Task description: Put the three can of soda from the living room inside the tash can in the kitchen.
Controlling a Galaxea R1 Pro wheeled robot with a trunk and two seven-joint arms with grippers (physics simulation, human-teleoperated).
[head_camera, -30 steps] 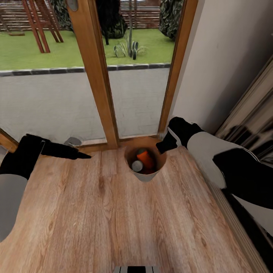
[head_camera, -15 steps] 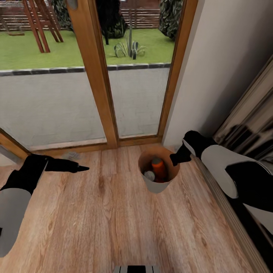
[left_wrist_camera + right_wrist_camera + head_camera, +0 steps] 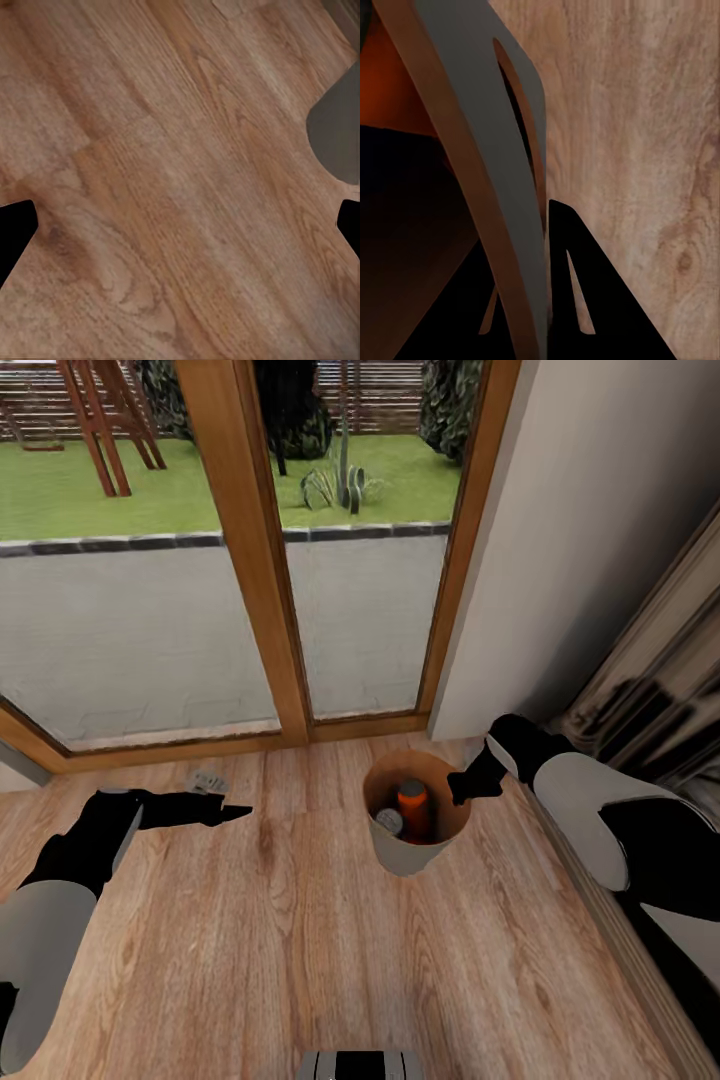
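The tash can hangs from my right gripper above the wood floor a little in front of the glass doors, pale grey outside and brown inside. Two cans of soda rest inside it: an upright orange one and one showing its silvery top. My right gripper is at the bin's right rim; in the right wrist view its black fingers sit either side of the bin's wall, shut on it. My left gripper hovers open over bare floor left of the bin, fingertips wide apart.
Wood-framed glass doors to the garden close off the far side. A white wall and a pale moulded surround line the right. A small grey fitting is part of my left gripper.
The bin has come away from the door sill, towards me and to the right, with my right gripper on its rim. My left gripper has shifted slightly right. The view has shifted too.
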